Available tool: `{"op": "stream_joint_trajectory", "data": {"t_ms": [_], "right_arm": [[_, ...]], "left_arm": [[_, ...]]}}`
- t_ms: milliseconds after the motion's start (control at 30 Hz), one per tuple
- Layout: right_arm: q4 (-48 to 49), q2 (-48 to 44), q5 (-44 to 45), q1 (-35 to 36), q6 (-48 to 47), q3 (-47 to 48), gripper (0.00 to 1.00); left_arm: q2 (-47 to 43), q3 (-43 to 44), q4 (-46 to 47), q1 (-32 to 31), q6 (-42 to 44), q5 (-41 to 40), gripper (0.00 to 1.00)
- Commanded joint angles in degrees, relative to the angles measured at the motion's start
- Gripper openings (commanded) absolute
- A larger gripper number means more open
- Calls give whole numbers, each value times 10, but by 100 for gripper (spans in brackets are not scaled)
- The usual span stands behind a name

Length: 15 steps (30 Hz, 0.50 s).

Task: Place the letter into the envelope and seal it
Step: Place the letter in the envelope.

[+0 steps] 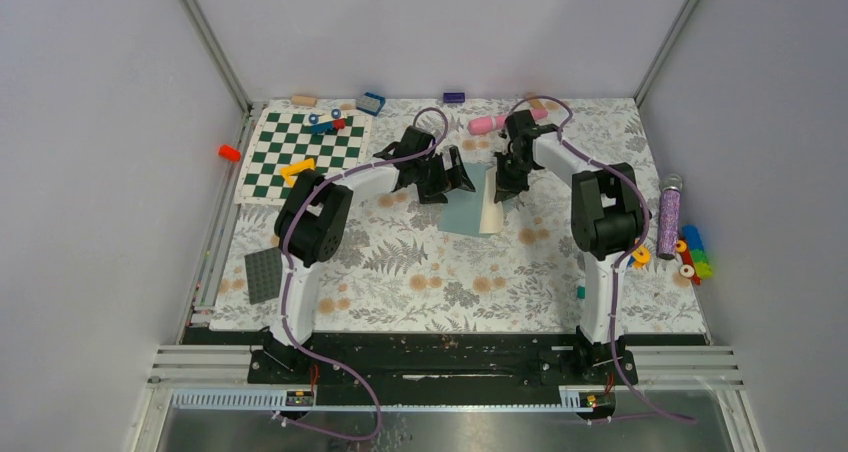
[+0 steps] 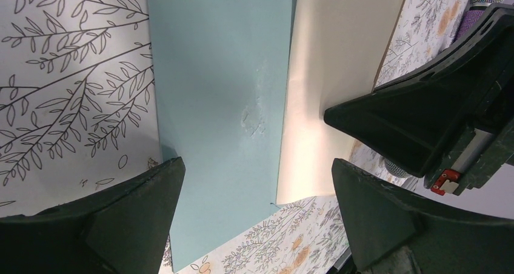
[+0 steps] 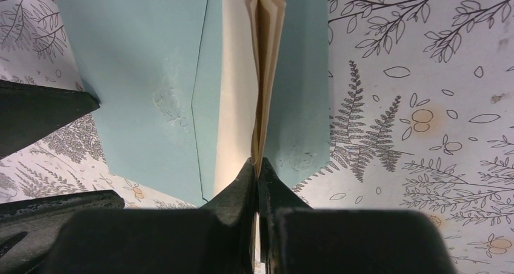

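The right gripper point(image 3: 257, 165) is pressed together on the near edge of the folded letter point(image 3: 267, 56), pinching its cream layers so that they stand on edge and run straight away from the fingertips. The layers splay a little at the far end. Flat beneath the pinch lies the envelope point(image 3: 133, 62). Its teal paper shows on both sides of the upright fold, with a strip of cream lying flat just left of the fingers along a straight teal edge. Whether that strip is tucked inside cannot be told.

Left of this hand, across the teal sheet, the left gripper point(image 2: 254, 171) hangs with its fingers spread wide. One fingertip is over the envelope's outer long edge, the other over the cream strip, and neither grips anything. The two grippers are close together.

To the right of the pinching hand the flowered cloth point(image 3: 424, 134) lies bare. Farther off are a pink cylinder point(image 1: 495, 122) beyond the right hand, a chequered board point(image 1: 305, 152) far to the left, and a purple tube point(image 1: 668, 217) far to the right.
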Motion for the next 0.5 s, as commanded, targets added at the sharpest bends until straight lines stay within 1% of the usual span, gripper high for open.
{"op": "stream_joint_trajectory", "data": {"t_ms": [0,400,467], "right_arm": [[1,4,-14,-12,18,6,0],[7,24,-68,-27,38,5,0],[7,25,-70,-27,40,4,2]], "left_arm": [[6,-23,-56,-1,10,-49,99],[6,-24,-58,-1,7,-48,99],[5,-23,-57,-1,7,-48,99]]}}
